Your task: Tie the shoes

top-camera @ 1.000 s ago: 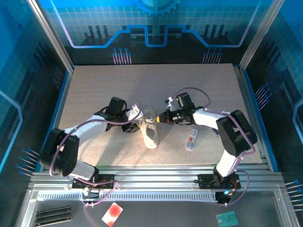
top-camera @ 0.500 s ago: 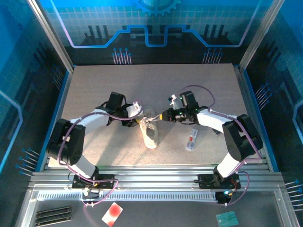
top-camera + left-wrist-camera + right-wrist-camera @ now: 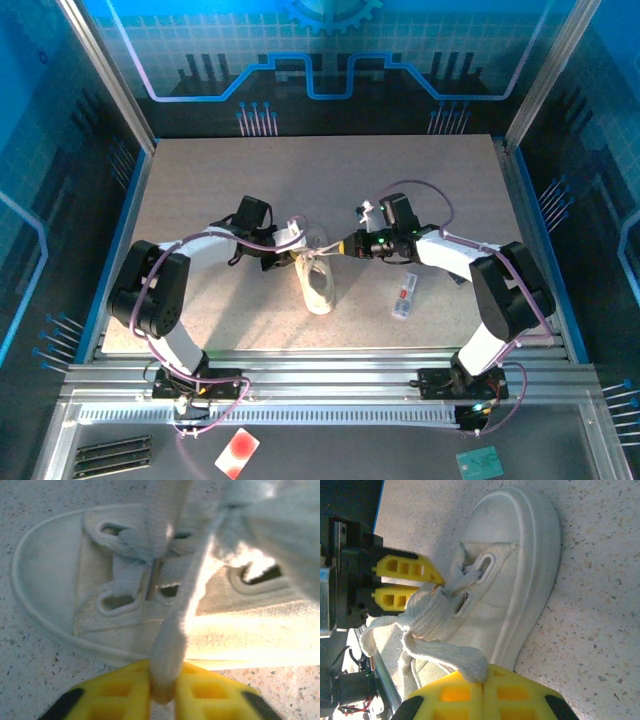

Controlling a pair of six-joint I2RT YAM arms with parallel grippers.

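Observation:
A small white sneaker (image 3: 318,283) lies mid-table, toe toward the far edge. My left gripper (image 3: 293,258) is at its left side, shut on a white lace (image 3: 172,630) that runs up from the yellow fingers (image 3: 120,692) across the eyelets. My right gripper (image 3: 344,246) is at the shoe's right side, shut on the folded end of the other lace (image 3: 445,655). In the right wrist view the sneaker's toe cap (image 3: 520,540) lies on the speckled table, and the left gripper's yellow fingers (image 3: 405,567) sit beyond the laces. The two laces meet in a bunch (image 3: 427,612) above the tongue.
A small flat white item with red marks (image 3: 404,296) lies right of the shoe. The aluminium rail (image 3: 330,385) runs along the near edge, with a red and white card (image 3: 237,452) and a green card (image 3: 483,463) below it. Blue walls enclose the table.
My left gripper has closed on the lace and moved slightly down. The right gripper moved a little right earlier and now holds still on its lace.

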